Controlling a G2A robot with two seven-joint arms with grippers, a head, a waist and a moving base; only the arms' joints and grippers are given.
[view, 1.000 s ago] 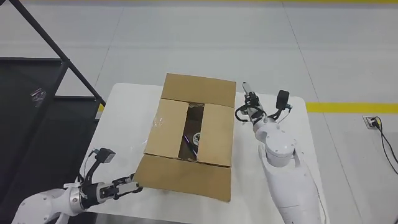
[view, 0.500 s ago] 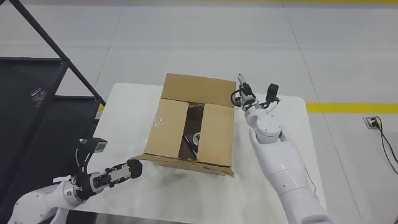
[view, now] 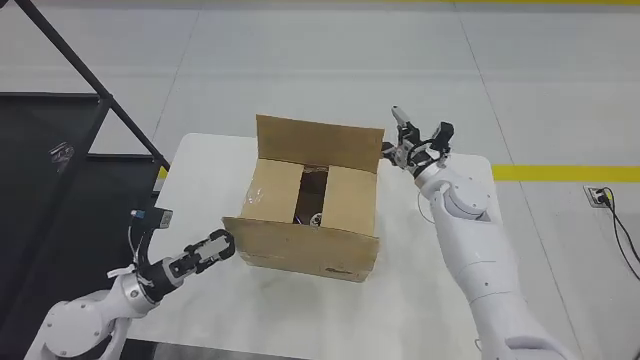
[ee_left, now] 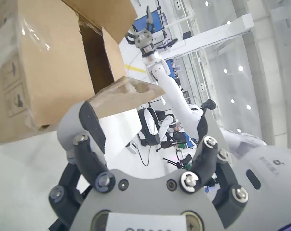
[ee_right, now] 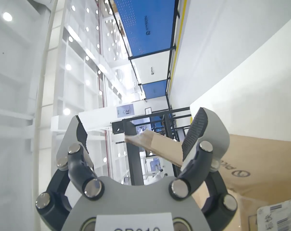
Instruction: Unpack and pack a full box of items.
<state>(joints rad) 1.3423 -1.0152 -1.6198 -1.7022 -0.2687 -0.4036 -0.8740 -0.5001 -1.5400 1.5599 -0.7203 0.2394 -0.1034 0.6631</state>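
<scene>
Both long flaps rose up: the near flap (view: 300, 248) that lay flat toward you stood up, and the far flap (view: 320, 142) did too. You had your left claw (view: 225, 248) by the near left corner of the box (view: 275, 195), fingers apart, holding nothing. Your right claw (view: 418, 132) was by the far right corner, also wide apart. The box sat in the middle of the surface (view: 200, 170). Its short flaps were already folded in, so it looked like you were closing it up.

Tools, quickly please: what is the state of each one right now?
Left tool: open, holding nothing, close beside the box.
Right tool: open, holding nothing.
</scene>
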